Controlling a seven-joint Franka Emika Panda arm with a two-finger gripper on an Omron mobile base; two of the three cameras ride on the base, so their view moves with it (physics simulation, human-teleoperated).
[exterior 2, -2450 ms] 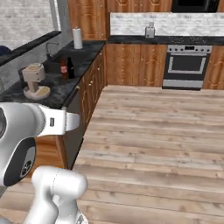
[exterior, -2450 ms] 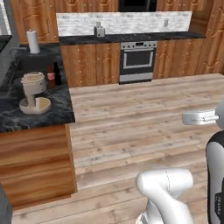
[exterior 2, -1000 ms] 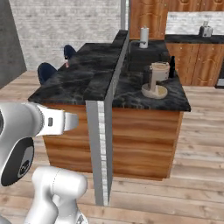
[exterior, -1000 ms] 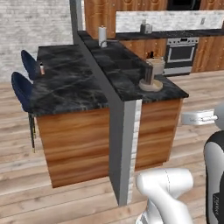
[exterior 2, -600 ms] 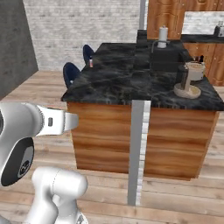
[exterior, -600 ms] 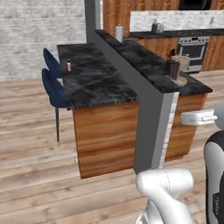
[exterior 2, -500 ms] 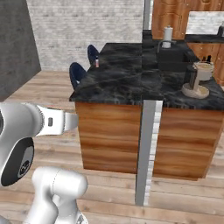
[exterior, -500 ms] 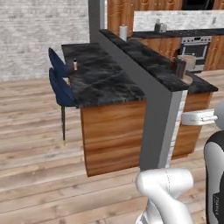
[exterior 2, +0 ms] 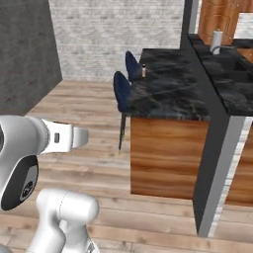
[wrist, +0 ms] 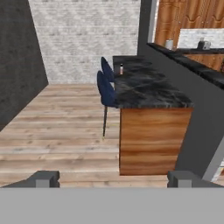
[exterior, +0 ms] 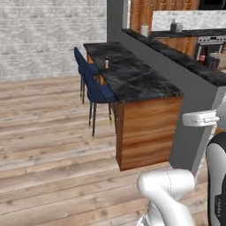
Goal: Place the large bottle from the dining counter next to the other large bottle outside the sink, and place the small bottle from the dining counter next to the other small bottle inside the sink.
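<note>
Approach step: the marble dining bench (exterior: 132, 79) lies ahead; a small bottle (wrist: 121, 69) stands at its twelve o'clock end. The hand (wrist: 113, 179) hangs open and empty; next, I judge, drive closer to reach it.

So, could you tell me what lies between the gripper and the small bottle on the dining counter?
In the hand view, bare wooden floor, then the dining counter's near end and marble top separate the open gripper from the small bottle; two blue stools stand alongside.

A home kitchen: marble dining counter (exterior: 132, 79), blue stools (exterior: 99, 90), oven (exterior: 211, 44).
</note>
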